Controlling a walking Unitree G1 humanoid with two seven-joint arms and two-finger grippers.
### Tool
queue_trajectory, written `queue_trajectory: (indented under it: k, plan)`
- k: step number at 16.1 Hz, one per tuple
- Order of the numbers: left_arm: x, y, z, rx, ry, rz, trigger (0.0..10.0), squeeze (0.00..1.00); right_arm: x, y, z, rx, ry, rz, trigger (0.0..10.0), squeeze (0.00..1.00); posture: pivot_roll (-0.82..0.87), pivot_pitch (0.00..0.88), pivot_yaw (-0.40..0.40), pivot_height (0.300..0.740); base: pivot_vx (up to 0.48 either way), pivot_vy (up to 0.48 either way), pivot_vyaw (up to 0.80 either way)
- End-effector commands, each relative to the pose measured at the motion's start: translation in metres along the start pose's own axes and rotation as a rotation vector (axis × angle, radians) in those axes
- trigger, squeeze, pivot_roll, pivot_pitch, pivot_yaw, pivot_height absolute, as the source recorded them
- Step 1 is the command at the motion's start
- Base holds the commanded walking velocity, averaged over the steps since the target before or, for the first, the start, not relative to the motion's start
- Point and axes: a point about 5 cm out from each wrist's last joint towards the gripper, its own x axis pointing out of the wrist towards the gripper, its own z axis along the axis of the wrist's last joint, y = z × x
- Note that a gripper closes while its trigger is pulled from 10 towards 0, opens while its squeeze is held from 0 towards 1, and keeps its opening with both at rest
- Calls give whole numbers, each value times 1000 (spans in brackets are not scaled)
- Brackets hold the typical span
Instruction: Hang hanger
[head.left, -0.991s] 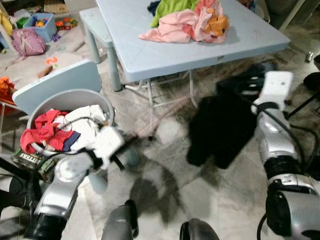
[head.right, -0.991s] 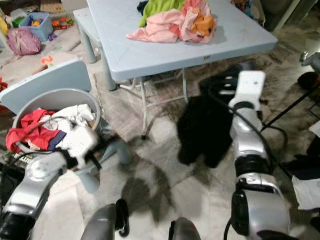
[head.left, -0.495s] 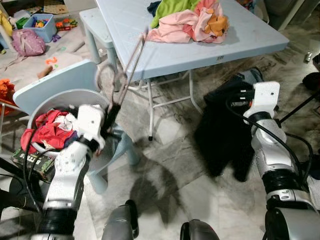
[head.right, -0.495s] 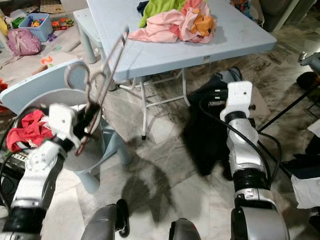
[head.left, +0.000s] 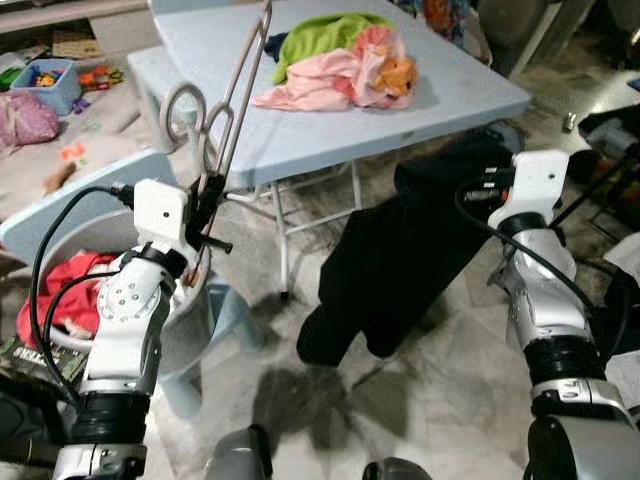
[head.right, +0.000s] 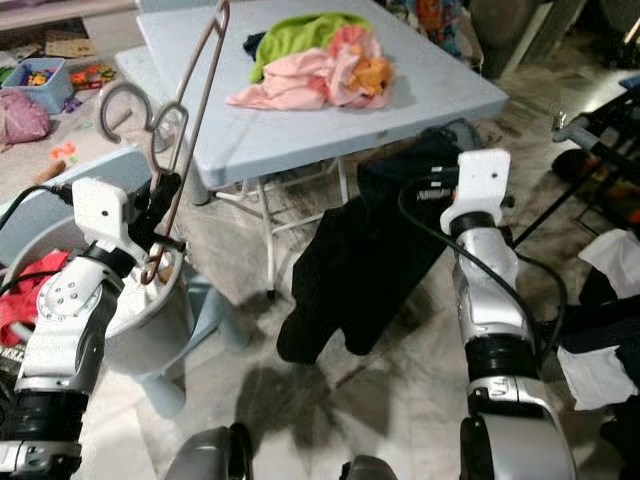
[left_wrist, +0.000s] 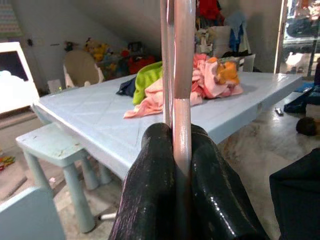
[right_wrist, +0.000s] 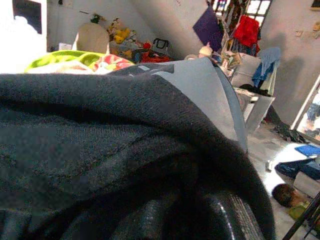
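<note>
A pale blue plastic table (head.left: 330, 120) fills the upper middle of the scene, with a heap of clothes (head.left: 335, 65) on its top — pink, lime green and an orange piece bunched together. A matching blue bench (head.left: 150, 70) stands against the table's far left side. On a pale blue plastic chair at the robot's left sits a grey laundry tub (head.left: 190, 320) with a red garment (head.left: 60, 300) inside it.

A black garment (head.left: 395, 260) hangs from the right gripper (head.left: 478, 190) just in front of the table's near right corner, its lower end drooping toward the floor. In the right wrist view the dark cloth drapes over the black fingers (right_wrist: 225, 220), which are clamped on it.

The left gripper (head.left: 207, 205) is raised above the tub, its two black fingers (left_wrist: 150, 200) pressed tight on the pinkish metal hanger (head.left: 235, 95). The hanger stands nearly upright — its long rod reaching up across the table's left edge, its curled hook (head.left: 185, 110) to the left of the rod.
</note>
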Motion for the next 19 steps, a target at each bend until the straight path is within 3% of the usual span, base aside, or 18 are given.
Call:
queue_trajectory:
  k: [1,8,9,13,19]
  plan:
    - [3,3,9,10,-30,11,10000,0,9,-5,22,3,-82,-21,0,0,-17,60,0,740,480,0,0]
    - [3,3,11,5,-34,16,10000,0,11,2,25,-11,-93,-4,0,0,-14,67,2,740,480,0,0]
    - [3,3,11,3,-33,18,10000,0,12,5,25,-6,-85,12,9961,0,-14,67,2,740,480,0,0]
    - [2,3,12,-1,-33,20,10000,0,18,10,34,-14,-114,52,10000,0,-10,73,0,740,480,0,0]
    - [3,4,11,2,-26,37,10000,0,33,20,54,1,-173,134,10000,0,-7,76,-5,740,480,0,468]
